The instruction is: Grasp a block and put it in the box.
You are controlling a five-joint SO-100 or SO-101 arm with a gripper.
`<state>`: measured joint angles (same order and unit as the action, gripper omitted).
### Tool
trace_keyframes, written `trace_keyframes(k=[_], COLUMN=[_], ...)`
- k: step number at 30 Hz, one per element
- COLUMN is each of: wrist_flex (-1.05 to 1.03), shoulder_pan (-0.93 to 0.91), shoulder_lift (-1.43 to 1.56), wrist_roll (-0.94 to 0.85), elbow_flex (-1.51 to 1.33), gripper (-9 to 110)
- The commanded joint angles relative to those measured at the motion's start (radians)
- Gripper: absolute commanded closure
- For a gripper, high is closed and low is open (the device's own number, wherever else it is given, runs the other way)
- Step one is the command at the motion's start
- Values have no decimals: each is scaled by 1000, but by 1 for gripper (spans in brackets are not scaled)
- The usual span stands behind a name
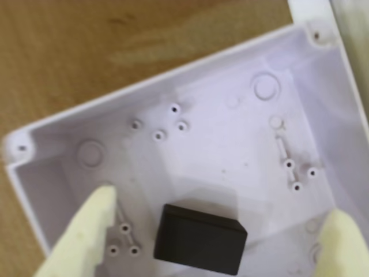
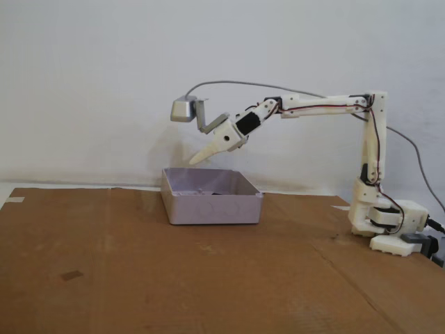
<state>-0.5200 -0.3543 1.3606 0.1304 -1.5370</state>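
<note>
Fixed view: brown cardboard table (image 2: 139, 278), white wall (image 2: 83, 69); tool (image 1: 222, 216) wide open, empty, over box (image 2: 212, 209).

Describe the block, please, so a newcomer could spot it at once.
On the brown cardboard-covered table stands a shallow pale lilac plastic box. Inside on its floor lies the small matte black rectangular block, the only dark solid thing among moulded white screw posts.

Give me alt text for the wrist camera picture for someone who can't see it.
A small black block lies on the floor of a pale lilac box, seen from above, with nothing touching it. The open pincer shows as two cream fingertips at the bottom corners, one on each side of the block. Brown tabletop fills the upper left.
</note>
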Motion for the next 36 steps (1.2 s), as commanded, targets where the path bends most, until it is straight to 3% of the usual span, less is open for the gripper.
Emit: trace_keyframes(k=[1, 17, 29, 36], wrist_flex=[28, 26, -112, -114], shoulder_pan=[25, 121, 166, 179], shoulder_lift=[181, 296, 356, 357], wrist_roll=[-8, -6, -8, -8], elbow_flex=[112, 100, 98, 97], gripper=[59, 60, 92, 101])
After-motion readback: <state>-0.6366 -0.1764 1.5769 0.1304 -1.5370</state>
